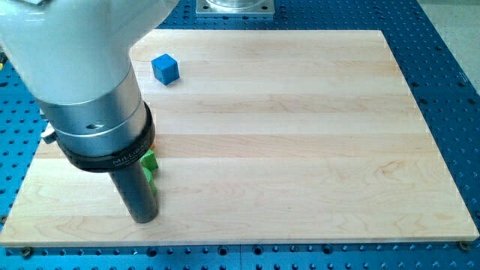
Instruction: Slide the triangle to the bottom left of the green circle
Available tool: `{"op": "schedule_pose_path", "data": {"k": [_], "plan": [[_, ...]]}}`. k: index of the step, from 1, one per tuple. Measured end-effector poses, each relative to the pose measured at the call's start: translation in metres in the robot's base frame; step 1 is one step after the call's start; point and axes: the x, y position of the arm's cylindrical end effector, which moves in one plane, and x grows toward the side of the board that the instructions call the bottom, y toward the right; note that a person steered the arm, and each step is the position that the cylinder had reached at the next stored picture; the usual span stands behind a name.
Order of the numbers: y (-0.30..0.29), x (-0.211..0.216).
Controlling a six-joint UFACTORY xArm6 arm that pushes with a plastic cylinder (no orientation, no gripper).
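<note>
my tip (144, 219) | green block (151, 166) behind rod's right edge (mostly hidden, shape unclear) | no fingers

The arm (67, 37) has a broad, smooth white housing, rounded and glossy. Below it sits a brushed silver metal cylinder (94, 112) with a small dark screw hole in its face. A black ring (112, 154) bands the cylinder's base, carrying faint pale lettering too small to read. From the ring runs a straight dark grey rod, ending at my tip (144, 219).
</note>
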Motion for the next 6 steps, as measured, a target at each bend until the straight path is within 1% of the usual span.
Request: {"op": "schedule_pose_path", "data": {"k": [2,3,4,5,6], "plan": [[0.000,-0.014],[0.000,-0.013],[0.005,0.010],[0.054,-0.030],[0.118,-0.123]]}}
